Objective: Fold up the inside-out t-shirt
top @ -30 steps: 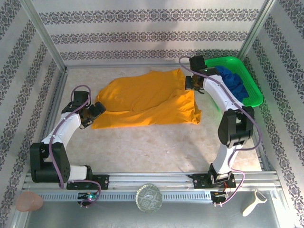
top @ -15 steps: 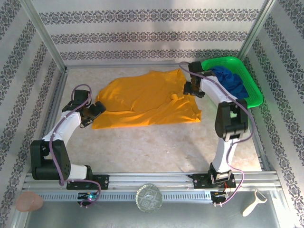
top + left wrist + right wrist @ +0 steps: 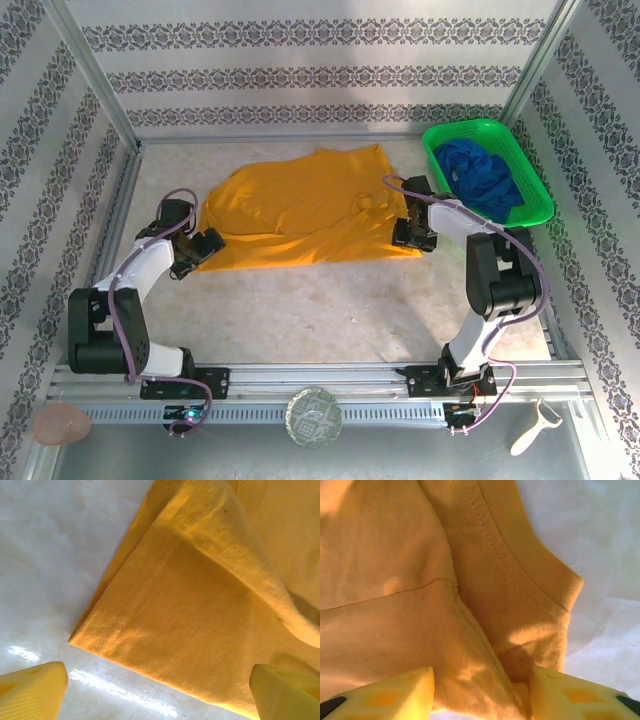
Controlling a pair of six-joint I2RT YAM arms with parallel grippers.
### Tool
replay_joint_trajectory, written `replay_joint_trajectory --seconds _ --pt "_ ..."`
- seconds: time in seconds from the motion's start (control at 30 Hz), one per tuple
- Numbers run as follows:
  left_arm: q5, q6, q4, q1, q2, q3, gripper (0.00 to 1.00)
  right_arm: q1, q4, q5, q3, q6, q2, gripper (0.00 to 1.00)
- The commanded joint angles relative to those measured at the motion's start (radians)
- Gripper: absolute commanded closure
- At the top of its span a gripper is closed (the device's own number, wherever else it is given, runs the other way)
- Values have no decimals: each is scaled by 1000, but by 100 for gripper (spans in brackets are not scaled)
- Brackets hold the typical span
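Find the mustard orange-yellow soft cloth t-shirt (image 3: pixel 300 210) spread flat mid-table, between both arms. With the left two-finger gripper (image 3: pixel 205 243) gaping wide just off the near-left corner, and the right two-finger gripper (image 3: pixel 412 232) parted astride the near-right hem, lower both together, pinch every layer at the stitching, then lift evenly for a square fold.

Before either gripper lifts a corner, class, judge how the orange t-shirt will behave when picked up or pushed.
Probably floppy: the t-shirt lies in soft folds, so a lifted corner should drape. Likely light: its hem looks thin. Pushed, it would probably bunch, not roll.
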Motion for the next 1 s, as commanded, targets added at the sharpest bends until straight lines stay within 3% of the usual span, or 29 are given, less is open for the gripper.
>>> replay_joint_trajectory --seconds 0.0,0.1,0.23,0.4,0.43,0.67,0.97 --pt "17 33 1 -2 48 -2 7 -26 44 -23 -18 5 22 63" --pt "17 33 15 -1 73 -10 12 -43 64 -34 -49 7 2 81" --pt "17 13 53 -2 97 -40 28 -55 75 -51 -83 6 -24 100" --pt "-19 14 79 -2 148 -45 93 -61 78 -77 -148 19 -79 100" --pt "-23 14 76 -2 153 -43 100 -61 77 -84 -170 23 -100 100" --pt "-47 -3 23 3 18 -97 100 -60 39 -97 -342 82 -300 100" --pt "-22 -117 -68 4 -324 -273 100 -10 -83 -95 -531 200 -612 100"
